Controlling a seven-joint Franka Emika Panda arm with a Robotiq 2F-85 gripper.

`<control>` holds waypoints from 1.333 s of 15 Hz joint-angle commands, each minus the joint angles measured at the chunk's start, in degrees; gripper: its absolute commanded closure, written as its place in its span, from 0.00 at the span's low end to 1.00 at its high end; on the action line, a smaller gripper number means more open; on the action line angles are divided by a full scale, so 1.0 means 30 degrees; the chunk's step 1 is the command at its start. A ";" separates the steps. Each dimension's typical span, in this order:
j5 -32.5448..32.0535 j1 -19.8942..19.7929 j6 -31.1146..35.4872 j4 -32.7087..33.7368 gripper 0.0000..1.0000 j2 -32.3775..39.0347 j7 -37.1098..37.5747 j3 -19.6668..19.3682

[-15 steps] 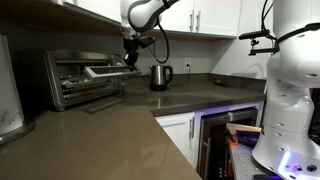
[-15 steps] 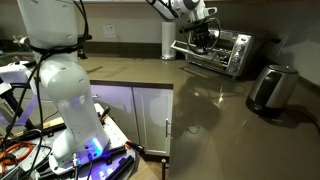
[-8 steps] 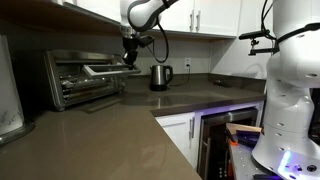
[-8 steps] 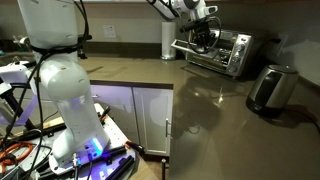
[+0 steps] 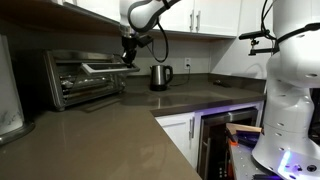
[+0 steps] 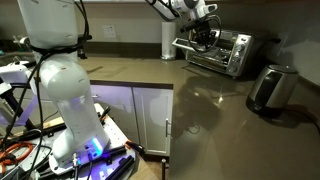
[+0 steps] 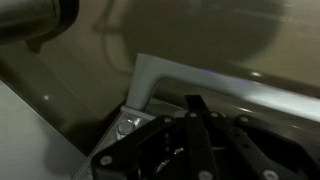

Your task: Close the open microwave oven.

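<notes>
The stainless-steel microwave oven (image 5: 62, 80) stands on the counter against the wall and shows in both exterior views (image 6: 232, 48). Its glass drop-down door (image 5: 103, 69) is partly open and sticks out about level. My gripper (image 5: 128, 61) is at the door's front edge by the bar handle; it also shows in an exterior view (image 6: 203, 40). In the wrist view the fingers (image 7: 195, 108) look pressed together, right against the silver handle bar (image 7: 165, 72). I see nothing between them.
A small dark kettle (image 5: 160, 76) stands beside the oven, also seen in an exterior view (image 6: 271, 88). A white robot base (image 6: 73, 149) stands off the brown L-shaped counter (image 5: 110, 135). White cabinets hang above.
My gripper and the front edge of the door have risen slightly; the door is a little closer to the oven front.
</notes>
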 commanded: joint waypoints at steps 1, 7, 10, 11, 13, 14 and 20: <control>-0.0902 0.0115 0.0670 0.0243 1.00 0.0153 0.0766 -0.0091; -0.1968 0.0141 0.1654 0.0147 1.00 0.0042 0.1602 -0.0248; -0.2816 0.0191 0.2191 0.0141 1.00 -0.0069 0.2264 -0.0347; -0.3119 0.0185 0.2360 0.0156 1.00 -0.0083 0.2466 -0.0388; -0.3507 0.0145 0.2671 0.0222 1.00 -0.0018 0.2770 -0.0448; -0.3656 0.0123 0.2844 0.0248 1.00 0.0043 0.2933 -0.0475; -0.4303 0.0082 0.4084 0.0596 1.00 0.0266 0.3339 -0.0781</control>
